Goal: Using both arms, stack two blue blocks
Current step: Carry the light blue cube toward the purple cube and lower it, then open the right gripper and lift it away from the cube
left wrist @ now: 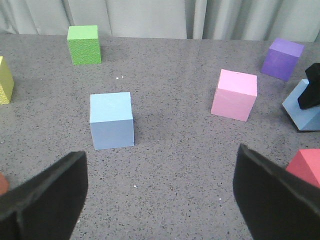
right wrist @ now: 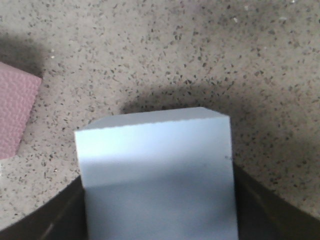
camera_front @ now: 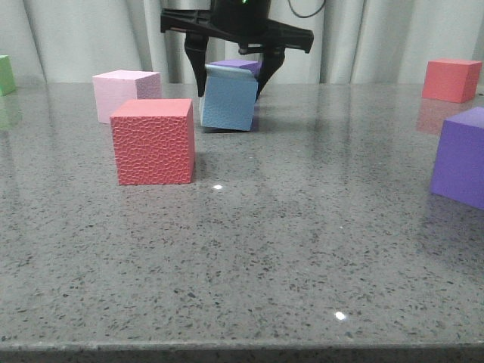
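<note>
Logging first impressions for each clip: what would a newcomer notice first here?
A tilted blue block gripped by the black right tool at the far middle of the table, one corner lifted. Nearer, left of centre, stands a pebbled red cube. The left wrist view shows the second blue block alone ahead of the open left tool.
</note>
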Robot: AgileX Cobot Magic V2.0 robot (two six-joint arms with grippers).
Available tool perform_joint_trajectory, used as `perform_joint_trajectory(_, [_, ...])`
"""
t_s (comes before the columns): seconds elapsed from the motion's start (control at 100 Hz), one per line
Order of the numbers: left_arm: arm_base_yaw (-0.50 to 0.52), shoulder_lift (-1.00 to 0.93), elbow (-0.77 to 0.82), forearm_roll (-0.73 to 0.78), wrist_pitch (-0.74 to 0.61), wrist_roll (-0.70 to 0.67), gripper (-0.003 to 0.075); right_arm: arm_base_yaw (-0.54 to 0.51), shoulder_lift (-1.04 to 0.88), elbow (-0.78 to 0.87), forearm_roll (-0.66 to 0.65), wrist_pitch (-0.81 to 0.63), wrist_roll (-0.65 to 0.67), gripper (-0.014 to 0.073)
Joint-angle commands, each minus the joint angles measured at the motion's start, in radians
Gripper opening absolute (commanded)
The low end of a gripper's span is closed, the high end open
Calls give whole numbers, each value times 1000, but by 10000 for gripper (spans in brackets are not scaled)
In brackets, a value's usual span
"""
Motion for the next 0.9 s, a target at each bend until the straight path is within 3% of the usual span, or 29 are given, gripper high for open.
perform_joint_trajectory(0.0, [-4,9,-36,-15,-64,-5,575,-3,-68,-31,-1,27,0,336])
perform_joint_trajectory(0.22, [-4,9,-36,-20,-61,-5,569,-3,-63,-31,24,33,-11,350])
perform_joint_trajectory(0.46, [-4,9,-36,-20,-61,-5,533,-3,-62,-31,55,47,-11,535])
perform_joint_trajectory(0.89, [-4,9,-36,-31,-41,-5,534,-3,-114,-106,38,71,-13,538])
